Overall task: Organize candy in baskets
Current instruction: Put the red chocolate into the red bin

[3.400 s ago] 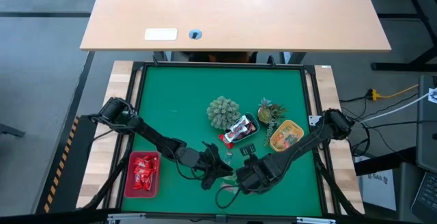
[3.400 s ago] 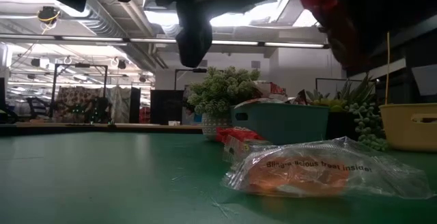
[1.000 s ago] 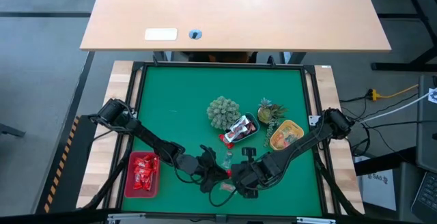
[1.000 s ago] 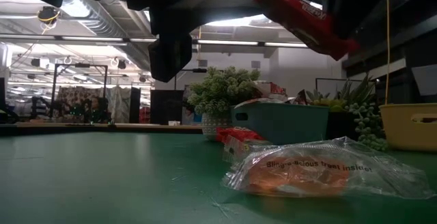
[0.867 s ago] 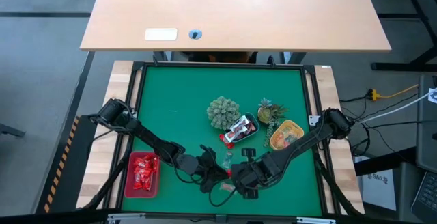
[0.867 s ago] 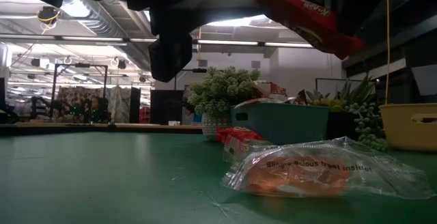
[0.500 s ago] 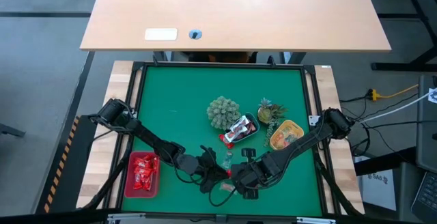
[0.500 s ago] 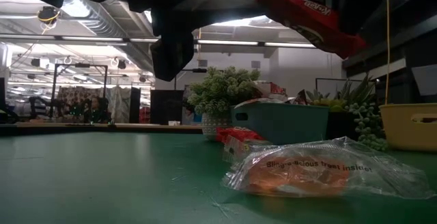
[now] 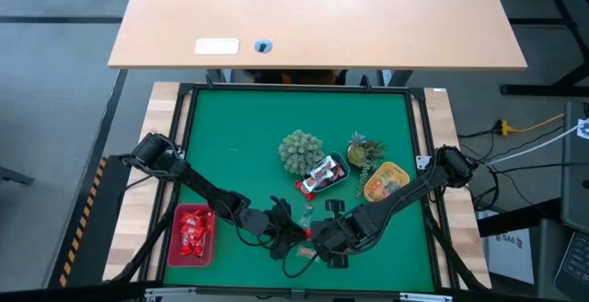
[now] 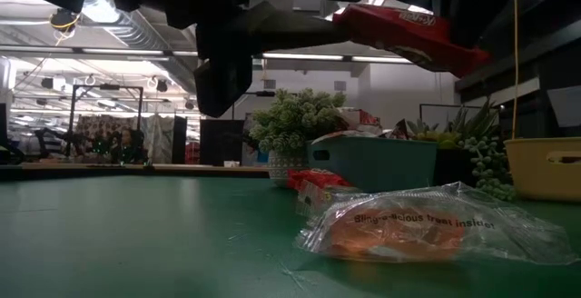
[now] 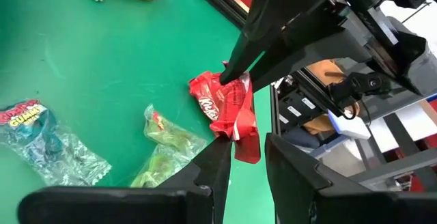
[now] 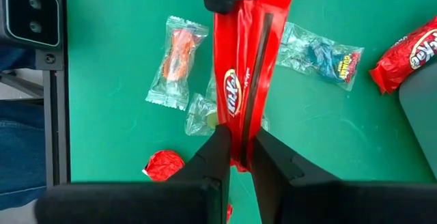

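A long red candy bar (image 12: 247,67) hangs in the air between both grippers, above the table's near middle. My right gripper (image 12: 240,149) is shut on one end, and my left gripper (image 11: 246,152) is shut on the other. In the high view they meet at the left gripper (image 9: 287,231) and the right gripper (image 9: 317,238). Under the bar, loose sweets lie flat on the green mat: an orange one in clear wrap (image 12: 176,60), a blue gummy pack (image 12: 321,57) and a small red ball (image 12: 164,164). The red basket (image 9: 193,233), blue basket (image 9: 324,175) and yellow basket (image 9: 385,182) all hold candy. My left gripper pinches the bar's end (image 11: 244,142) between its two fingers and lies along the bar, facing the right gripper. The bar is lifted clear of the mat. My right gripper pinches the opposite end (image 12: 240,138) between its two fingers, also along the bar's length. In the low view the bar (image 10: 408,30) sits nearly level, sloping a little.
Two green spiky plants (image 9: 301,150) (image 9: 363,150) stand behind the blue basket. Another red bar (image 12: 403,57) lies against the blue basket's wall (image 12: 420,108). A greenish sweet (image 11: 171,149) lies on the mat. Bare mat stretches across the table's far and left parts.
In the low view the red bar has tipped from a steeper slant to nearly level. The left gripper has shifted slightly at the bar's end. In the high view both arms have shifted a little.
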Robot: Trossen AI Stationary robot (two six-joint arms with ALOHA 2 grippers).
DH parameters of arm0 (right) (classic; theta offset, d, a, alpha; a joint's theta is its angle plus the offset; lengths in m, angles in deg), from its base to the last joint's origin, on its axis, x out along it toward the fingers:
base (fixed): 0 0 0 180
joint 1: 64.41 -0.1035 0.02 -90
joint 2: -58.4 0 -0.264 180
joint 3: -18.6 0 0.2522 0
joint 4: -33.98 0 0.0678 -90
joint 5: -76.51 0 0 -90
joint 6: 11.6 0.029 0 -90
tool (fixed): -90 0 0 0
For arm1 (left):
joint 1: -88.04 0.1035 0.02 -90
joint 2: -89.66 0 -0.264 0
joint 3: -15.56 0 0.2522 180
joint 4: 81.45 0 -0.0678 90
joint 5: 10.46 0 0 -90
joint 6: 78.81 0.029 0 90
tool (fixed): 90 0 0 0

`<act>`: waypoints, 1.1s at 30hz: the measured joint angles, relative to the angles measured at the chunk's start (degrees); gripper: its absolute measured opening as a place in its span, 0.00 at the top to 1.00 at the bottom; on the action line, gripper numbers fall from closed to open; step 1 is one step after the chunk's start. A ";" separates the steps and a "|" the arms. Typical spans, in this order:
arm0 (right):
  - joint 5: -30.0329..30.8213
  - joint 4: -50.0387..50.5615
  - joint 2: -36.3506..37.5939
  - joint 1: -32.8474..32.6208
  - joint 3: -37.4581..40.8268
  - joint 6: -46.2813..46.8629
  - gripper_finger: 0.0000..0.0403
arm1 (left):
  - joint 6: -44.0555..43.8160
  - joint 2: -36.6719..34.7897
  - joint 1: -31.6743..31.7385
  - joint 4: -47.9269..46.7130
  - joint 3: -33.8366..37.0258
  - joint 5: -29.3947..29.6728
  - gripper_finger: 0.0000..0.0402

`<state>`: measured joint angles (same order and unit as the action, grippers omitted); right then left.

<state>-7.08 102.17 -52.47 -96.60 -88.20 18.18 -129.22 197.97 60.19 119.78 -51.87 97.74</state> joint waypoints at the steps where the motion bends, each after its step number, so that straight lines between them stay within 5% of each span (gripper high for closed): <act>1: 0.00 0.00 0.00 0.00 0.00 0.00 0.89 | 0.00 0.00 0.00 -0.02 0.00 0.27 0.78; 18: -3.02 0.05 0.02 -0.02 -0.07 0.42 0.89 | -0.04 0.00 0.48 -0.60 0.00 0.21 0.77; 33: 0.04 -2.01 0.02 -0.04 -0.07 0.39 0.89 | -0.02 0.00 0.96 -0.69 0.00 0.20 0.63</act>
<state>-7.04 100.16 -52.45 -96.64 -88.26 18.57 -129.25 197.97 61.15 119.09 -51.87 97.93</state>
